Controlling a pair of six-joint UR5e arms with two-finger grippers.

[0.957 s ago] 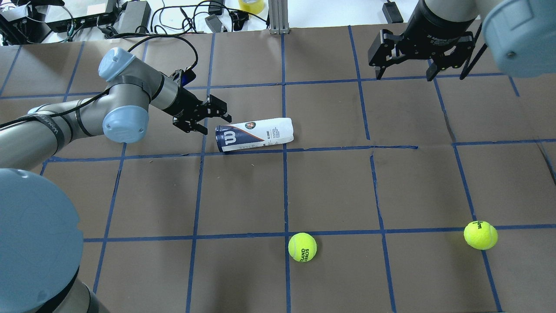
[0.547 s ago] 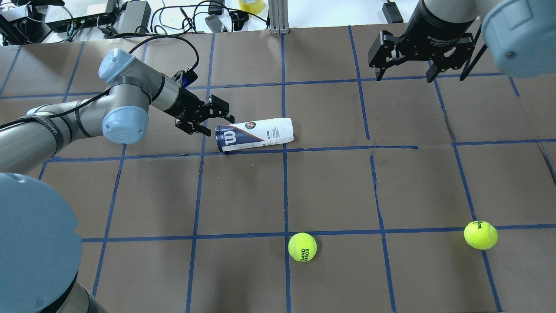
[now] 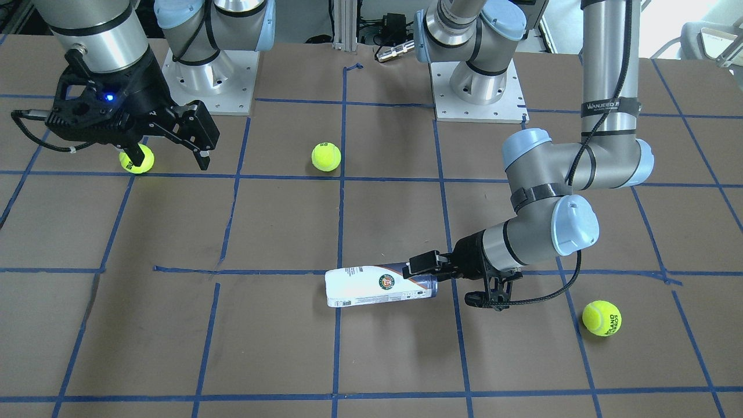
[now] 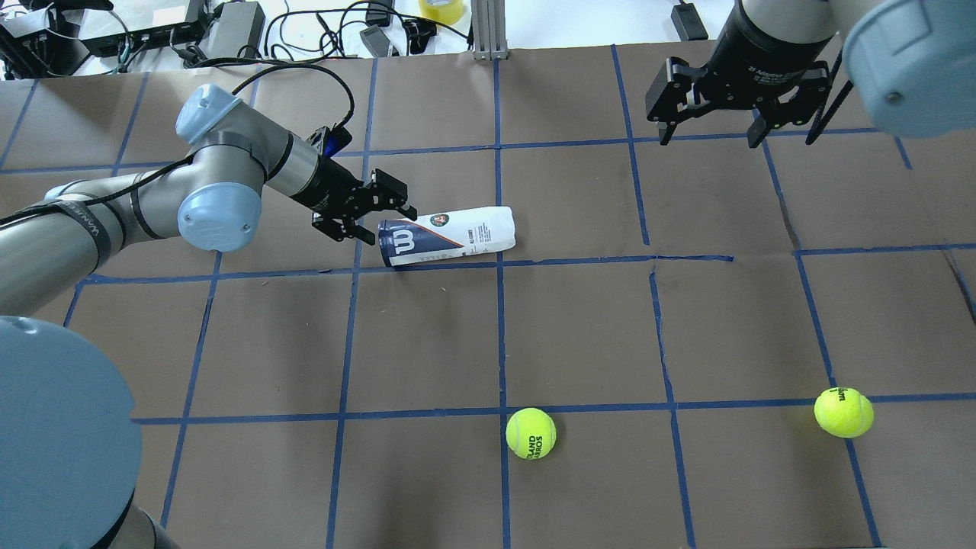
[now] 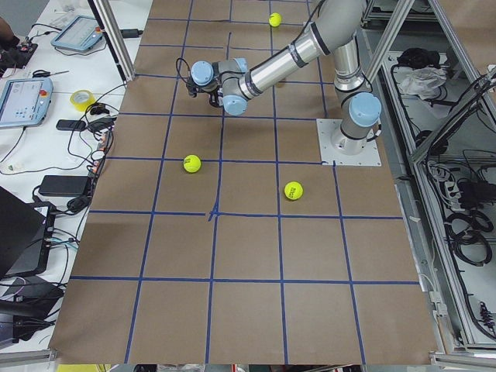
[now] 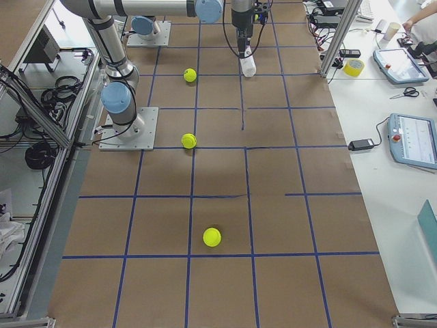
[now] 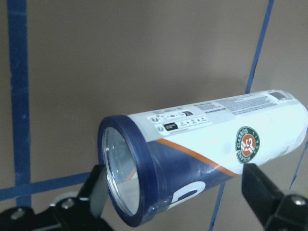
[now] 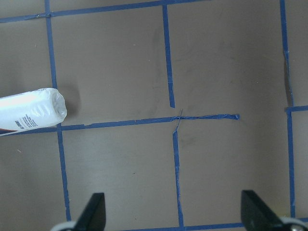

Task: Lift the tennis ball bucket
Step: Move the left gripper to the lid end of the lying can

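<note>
The tennis ball bucket (image 4: 450,235) lies on its side on the brown table; it is a white-and-navy tube with a red-green emblem and a white "W". Its dark blue rim end points at my left gripper (image 4: 390,225). That gripper is open and low, its fingers on either side of the rim end, not closed on it. The left wrist view shows the tube (image 7: 207,154) close up between the two fingers (image 7: 91,195). It also shows in the front view (image 3: 371,285) with the left gripper (image 3: 428,274). My right gripper (image 4: 709,137) is open, empty and far off.
Loose tennis balls lie at the near middle (image 4: 531,433) and near right (image 4: 843,412); a third (image 3: 601,317) lies beyond the left arm. Cables and boxes (image 4: 152,30) line the far table edge. Blue tape lines grid the brown table.
My left gripper has moved a little to the right, closer to the tube's rim end, still open. The tube and the right arm have not moved.
</note>
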